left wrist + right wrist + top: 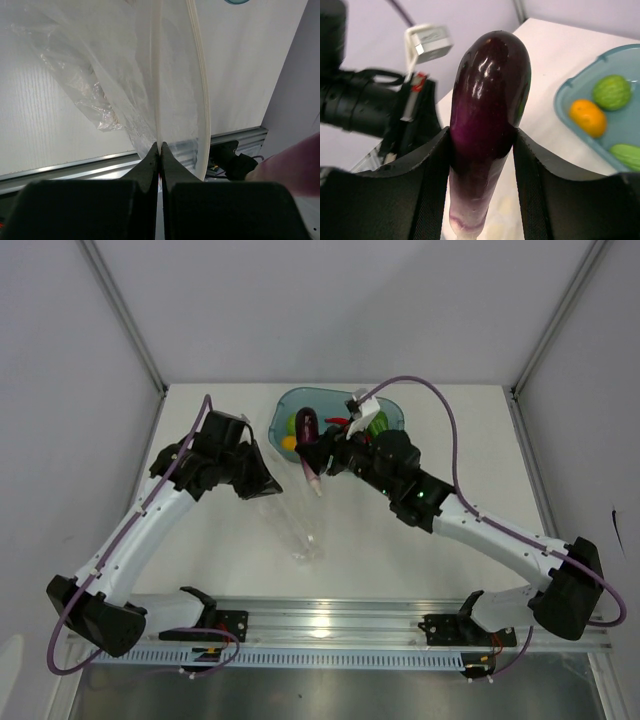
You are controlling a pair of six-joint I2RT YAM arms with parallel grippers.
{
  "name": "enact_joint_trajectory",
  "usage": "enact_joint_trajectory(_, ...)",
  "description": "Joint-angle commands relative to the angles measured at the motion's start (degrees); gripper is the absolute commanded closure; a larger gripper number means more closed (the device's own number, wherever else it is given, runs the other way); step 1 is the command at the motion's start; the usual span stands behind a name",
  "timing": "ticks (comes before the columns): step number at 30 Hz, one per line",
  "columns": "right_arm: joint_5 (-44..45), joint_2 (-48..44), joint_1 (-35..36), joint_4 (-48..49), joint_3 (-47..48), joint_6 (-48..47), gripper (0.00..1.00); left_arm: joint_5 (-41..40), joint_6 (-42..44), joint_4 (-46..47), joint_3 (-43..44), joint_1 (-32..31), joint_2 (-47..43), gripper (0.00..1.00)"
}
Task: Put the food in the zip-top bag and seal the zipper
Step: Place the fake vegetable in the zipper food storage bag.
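Observation:
My right gripper (pixel 318 456) is shut on the purple eggplant (pixel 311 440), which hangs pale end down just above the open mouth of the zip-top bag (pixel 300 528). In the right wrist view the eggplant (pixel 487 95) fills the gap between the black fingers (pixel 432 165). My left gripper (pixel 262 480) is shut on one edge of the bag's mouth and holds it up; the left wrist view shows its tips (pixel 160 146) pinching the clear film, with the pale zipper (pixel 202 100) curving away beside them. More food lies in the teal tray (pixel 392 408): a yellow-orange piece (pixel 589 116) and green pieces (pixel 612 91).
The teal tray sits at the back centre of the table, right behind my right gripper. A metal rail (pixel 330 620) runs along the near table edge. Grey walls close in the left and right sides.

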Motion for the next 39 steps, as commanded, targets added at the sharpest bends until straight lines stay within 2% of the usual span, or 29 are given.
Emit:
enact_joint_trajectory(1,8.6,-1.8,4.7,8.7,-2.4,-0.5,1.0,2.2,-1.3,1.4,1.8,0.5,-0.1,1.0)
enact_joint_trajectory(11,20.7,0.1,11.8,13.9,-5.5,-2.0,1.0,3.9,-2.5,2.2,0.8,1.7,-0.7,0.99)
enact_joint_trajectory(22,24.9,2.7,15.3,17.0,-8.1,-2.9,1.0,6.3,-4.1,4.4,-0.9,2.4,-2.0,0.99)
enact_joint_trajectory(32,26.3,2.8,17.8,7.7,-8.0,-6.7,0.98,6.7,-3.3,5.0,-3.7,3.3,-3.8,0.99)
enact_joint_trajectory(34,26.2,2.1,18.2,6.2,-8.5,-7.2,0.92,6.4,-3.2,5.1,-4.7,3.4,-4.1,0.99)
enact_joint_trajectory(35,26.2,1.9,18.4,5.6,-8.5,-7.4,0.86,6.5,-3.1,5.5,-4.9,3.5,-4.3,0.99)
enact_joint_trajectory(36,26.3,1.7,18.4,3.9,-8.2,-7.5,0.72,6.7,-3.0,5.5,-5.0,3.6,-4.3,0.99)
enact_joint_trajectory(38,25.6,1.6,18.4,2.6,-7.9,-8.0,0.63,7.1,-3.0,5.6,-5.3,3.7,-4.2,0.99)
enact_joint_trajectory(39,24.9,1.6,18.4,1.6,-7.4,-8.2,0.52,7.3,-2.9,5.9,-5.5,3.7,-4.2,0.99)
